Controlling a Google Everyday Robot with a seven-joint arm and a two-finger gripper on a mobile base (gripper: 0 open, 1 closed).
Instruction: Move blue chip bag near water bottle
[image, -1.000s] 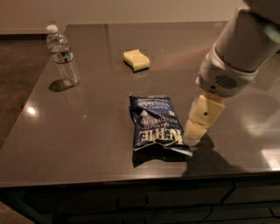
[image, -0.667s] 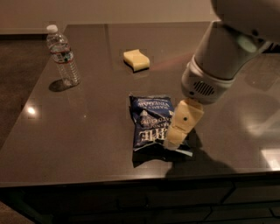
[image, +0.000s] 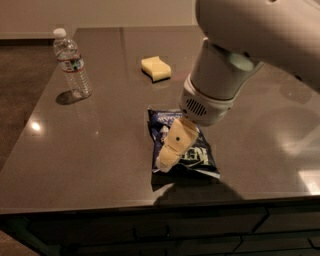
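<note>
Three things sit on the desk (image: 100, 150): at its far-left back corner the water bottle (image: 72, 62) stands upright, further right toward the back lies a pale yellow sponge (image: 156, 68), and near the front edge the blue chip bag (image: 200, 157) lies flat, well apart from the bottle. Over the bag's left half hangs the end effector (image: 172, 147), angled down from the white arm (image: 220, 85) filling the upper right; it has no hold of the bag, though whether it is open I cannot tell. I judge the step in hand to be the reach and grasp. Next calls for a sure grip, then a carry left and back, stopping short of the bottle so it does not topple
</note>
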